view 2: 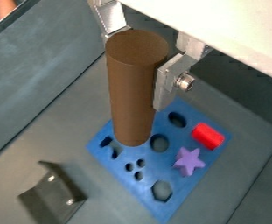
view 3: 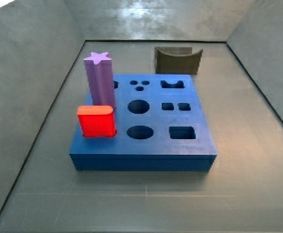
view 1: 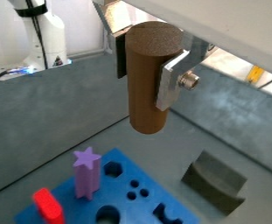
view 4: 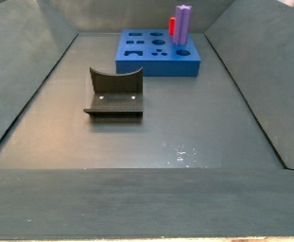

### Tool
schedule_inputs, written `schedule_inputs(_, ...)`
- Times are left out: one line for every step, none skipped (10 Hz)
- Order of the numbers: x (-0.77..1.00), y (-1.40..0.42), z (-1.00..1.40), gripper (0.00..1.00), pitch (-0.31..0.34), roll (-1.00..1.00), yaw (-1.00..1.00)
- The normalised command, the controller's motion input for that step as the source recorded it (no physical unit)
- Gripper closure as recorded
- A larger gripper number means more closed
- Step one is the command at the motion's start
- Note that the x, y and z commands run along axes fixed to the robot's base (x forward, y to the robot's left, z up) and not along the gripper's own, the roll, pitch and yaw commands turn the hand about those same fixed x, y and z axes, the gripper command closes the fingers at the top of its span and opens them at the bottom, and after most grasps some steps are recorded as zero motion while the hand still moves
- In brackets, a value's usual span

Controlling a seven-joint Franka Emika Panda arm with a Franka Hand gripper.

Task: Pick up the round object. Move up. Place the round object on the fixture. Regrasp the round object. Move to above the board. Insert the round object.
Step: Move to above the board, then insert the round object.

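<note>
The round object (view 1: 149,83), a brown wooden peg, hangs upright between my gripper's (view 1: 148,66) silver fingers (view 1: 173,79), which are shut on its upper part; it also shows in the other wrist view (view 2: 136,87). I am high over the floor, with the blue board (view 2: 115,144) below the peg's lower end. The dark fixture (view 1: 214,182) stands beside the board with its notch empty. The side views show the board (view 3: 144,150) and the fixture (view 4: 113,93), but not the gripper or the peg.
A purple star-topped peg (view 3: 100,80) and a red block (view 3: 96,121) stand in the board along one edge. Several other holes, including two round ones (view 3: 138,107), are open. Grey walls enclose the floor (view 4: 149,142).
</note>
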Motion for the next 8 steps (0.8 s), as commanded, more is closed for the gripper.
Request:
schedule_inputs(-0.05, 0.03, 0.0, 1.0, -0.066, -1.0, -0.02)
schedule_inputs(-0.04, 0.03, 0.0, 1.0, -0.073, -1.0, -0.02)
schedule_inputs(-0.04, 0.04, 0.0, 1.0, -0.087, -1.0, -0.02)
schedule_inputs(-0.05, 0.04, 0.0, 1.0, -0.099, -1.0, -0.01)
schedule_inputs(-0.05, 0.04, 0.0, 1.0, -0.114, -0.76, -0.01)
schedule_inputs(-0.05, 0.03, 0.0, 1.0, -0.109, -0.61, -0.01)
schedule_inputs(-0.04, 0.02, -0.01, 1.0, -0.088, -0.34, -0.01)
schedule_inputs(0.23, 0.0, -0.49, 1.0, 0.163, -0.13, -0.75)
